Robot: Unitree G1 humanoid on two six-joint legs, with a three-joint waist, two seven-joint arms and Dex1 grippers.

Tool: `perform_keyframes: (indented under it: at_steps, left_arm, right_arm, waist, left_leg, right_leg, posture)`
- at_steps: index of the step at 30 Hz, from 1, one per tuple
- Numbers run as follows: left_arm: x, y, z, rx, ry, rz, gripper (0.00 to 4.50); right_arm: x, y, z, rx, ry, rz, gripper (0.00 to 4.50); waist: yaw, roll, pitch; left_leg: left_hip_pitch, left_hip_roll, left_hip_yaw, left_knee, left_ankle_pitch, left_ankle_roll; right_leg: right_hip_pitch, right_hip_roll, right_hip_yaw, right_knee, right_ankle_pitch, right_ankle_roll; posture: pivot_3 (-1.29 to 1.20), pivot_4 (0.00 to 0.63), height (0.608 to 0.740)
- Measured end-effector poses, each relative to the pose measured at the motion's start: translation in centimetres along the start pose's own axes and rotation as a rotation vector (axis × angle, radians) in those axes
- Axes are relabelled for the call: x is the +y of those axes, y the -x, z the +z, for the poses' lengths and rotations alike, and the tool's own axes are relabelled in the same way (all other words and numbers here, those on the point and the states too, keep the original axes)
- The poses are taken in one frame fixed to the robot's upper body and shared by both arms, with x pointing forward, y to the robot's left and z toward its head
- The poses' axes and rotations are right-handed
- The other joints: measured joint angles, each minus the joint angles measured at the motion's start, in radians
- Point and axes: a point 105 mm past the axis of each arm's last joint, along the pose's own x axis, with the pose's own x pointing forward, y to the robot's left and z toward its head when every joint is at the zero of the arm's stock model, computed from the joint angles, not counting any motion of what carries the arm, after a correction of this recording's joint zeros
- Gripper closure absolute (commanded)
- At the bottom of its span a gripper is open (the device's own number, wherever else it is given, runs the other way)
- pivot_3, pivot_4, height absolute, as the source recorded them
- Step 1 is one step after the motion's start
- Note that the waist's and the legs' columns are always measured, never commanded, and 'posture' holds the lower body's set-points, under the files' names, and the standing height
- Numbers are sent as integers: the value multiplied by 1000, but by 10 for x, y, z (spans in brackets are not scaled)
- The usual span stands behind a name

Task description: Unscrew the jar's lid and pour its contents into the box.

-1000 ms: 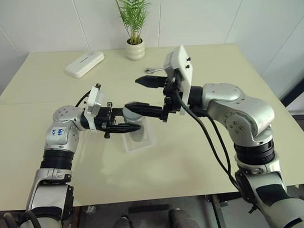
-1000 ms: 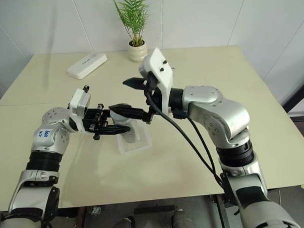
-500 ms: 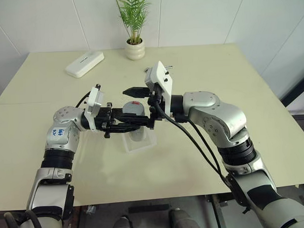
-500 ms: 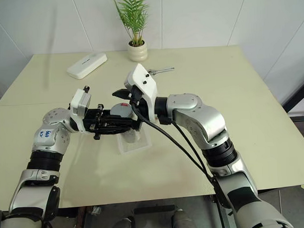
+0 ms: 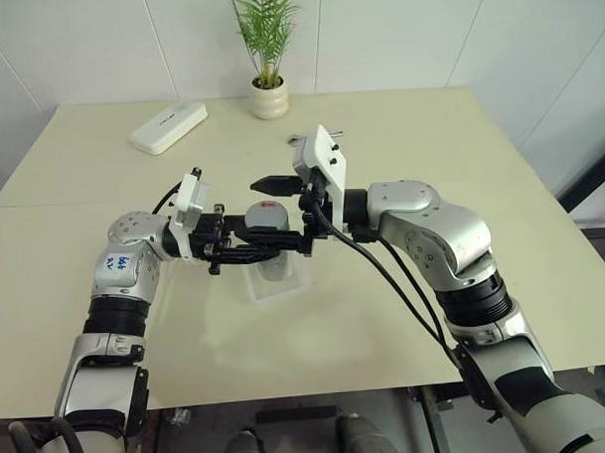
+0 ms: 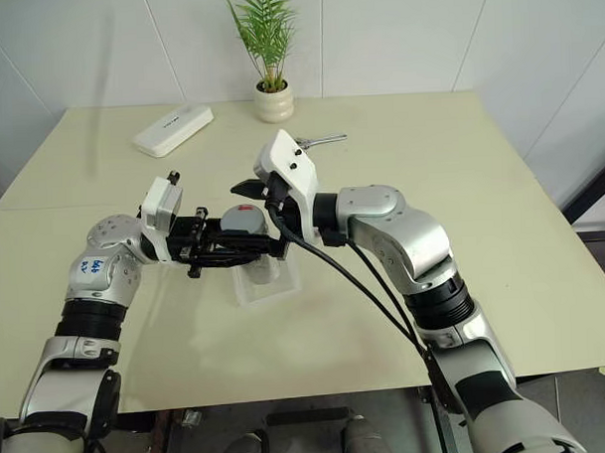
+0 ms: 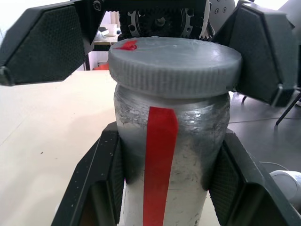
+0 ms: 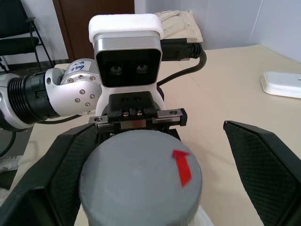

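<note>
Jar (image 7: 162,155) held upright above the box (image 5: 278,279), lid (image 7: 175,59) not yet gripped.

Left gripper (image 5: 246,251) pinches the jar body from the left, in the middle of the table (image 5: 385,313). Right gripper (image 8: 155,183) comes from the right with fingers spread wide on both sides of the lid, apart from it. To unscrew well, I think the right fingers must close level on the ribbed rim, centred, and turn while the left one keeps the jar firm and upright.
</note>
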Motion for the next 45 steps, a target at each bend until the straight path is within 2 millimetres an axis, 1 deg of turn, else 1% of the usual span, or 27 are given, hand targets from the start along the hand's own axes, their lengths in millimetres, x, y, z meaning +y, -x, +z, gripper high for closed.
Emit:
perform_keyframes:
  at_steps: [11,16,24,29,35,38,40,43,45]
  left_arm:
    - [0,0,0,0,2,0,2542]
    - [-1,0,-1,0,2,-1,2542]
    - [-2,-1,0,2,-6,-8,2542]
    - [-4,-2,1,5,-14,-14,2542]
    - [-4,-2,1,5,-13,-14,2542]
    - [-4,-2,1,5,-13,-14,2542]
    - [-4,-2,1,5,-13,-13,2542]
    - [-4,-2,0,7,-10,-15,2542]
    - [-3,-2,-1,7,-8,-14,2542]
  right_arm:
    - [1,27,0,42,10,-8,14]
    - [1,35,-4,70,7,-20,14]
    - [0,47,-5,88,-1,-67,14]
    - [13,58,-6,109,-3,-50,14]
    - [19,61,-4,121,2,-45,14]
    - [18,62,-1,113,-3,-59,14]
    - [13,62,11,79,14,-84,14]
    - [13,56,30,27,51,-86,14]
    - [12,53,32,16,46,-86,14]
  waist:
    - [1,0,0]
    - [0,0,0]
    - [1,0,0]
    - [2,0,0]
    - [2,0,0]
    - [2,0,0]
    - [0,0,0]
    - [0,0,0]
    - [2,0,0]
  left_leg:
    - [0,0,0,0,0,0]
    - [0,0,0,0,0,0]
    - [0,0,0,0,0,0]
    - [0,0,0,0,0,0]
    - [0,0,0,0,0,1]
    - [0,0,0,0,0,0]
    - [0,0,0,0,0,1]
    - [0,0,0,0,0,1]
    - [0,0,0,0,0,0]
  right_leg:
    - [0,0,0,0,0,0]
    - [0,0,0,0,0,0]
    - [0,0,0,0,0,0]
    - [0,0,0,-1,0,0]
    - [0,0,0,0,0,0]
    - [0,0,0,-1,0,0]
    - [0,0,0,-1,0,0]
    - [0,0,0,-1,0,0]
    - [0,0,0,-1,0,0]
  posture:
    - [0,150,740]
    - [0,150,740]
    - [0,150,740]
    - [0,150,740]
    - [0,150,740]
    - [0,150,740]
    - [0,150,740]
    - [0,150,740]
    - [0,150,740]
